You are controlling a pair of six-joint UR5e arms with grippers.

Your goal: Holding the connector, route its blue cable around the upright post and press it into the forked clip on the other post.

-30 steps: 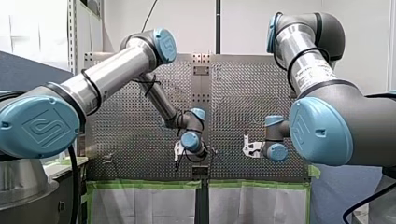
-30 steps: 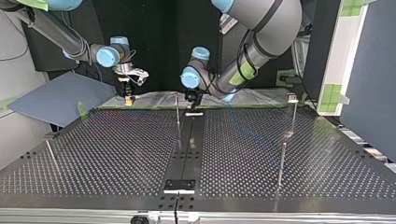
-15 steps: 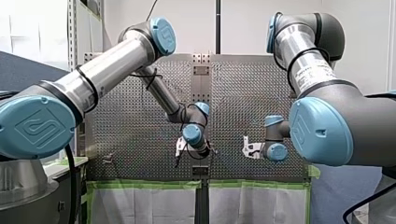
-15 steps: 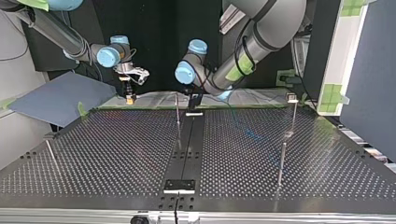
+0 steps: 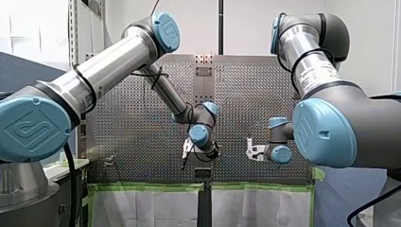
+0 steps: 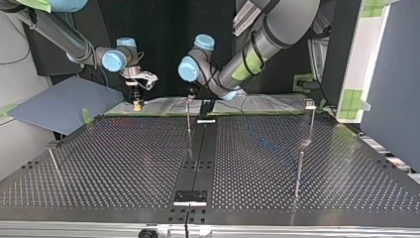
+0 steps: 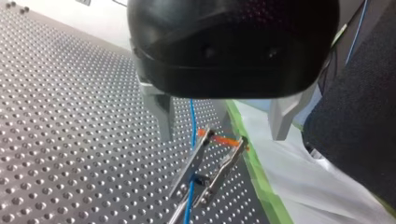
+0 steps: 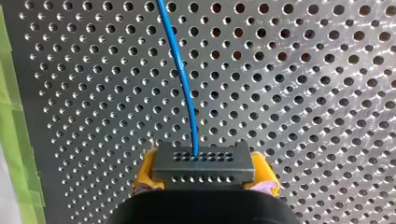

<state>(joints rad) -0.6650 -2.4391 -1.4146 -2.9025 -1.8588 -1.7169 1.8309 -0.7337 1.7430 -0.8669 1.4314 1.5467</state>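
In the right wrist view my right gripper [image 8: 204, 179] is shut on the dark connector [image 8: 203, 162], its yellow pads [image 8: 143, 175] on either side. The blue cable [image 8: 182, 70] leaves the connector and runs ahead over the perforated plate. In the left wrist view my left gripper [image 7: 222, 135] stands open, its metal fingers [image 7: 163, 116] either side of the forked clip [image 7: 219, 156] with orange tips. The blue cable [image 7: 192, 123] lies between the clip's prongs. In the top view my left gripper [image 6: 190, 92] hangs over the middle post [image 6: 188, 124], and my right gripper [image 6: 137, 101] is at the far left edge.
More thin upright posts stand on the perforated table [image 6: 124, 158]: two at the top view's right [image 6: 298, 173] [image 6: 311, 121] and a leaning one at its left [image 6: 54, 166]. Green tape [image 7: 254, 172] and white sheeting border the plate's edge.
My left arm has swung toward the top view's left, bringing its open gripper over the middle post. My right gripper has stayed put with the connector.
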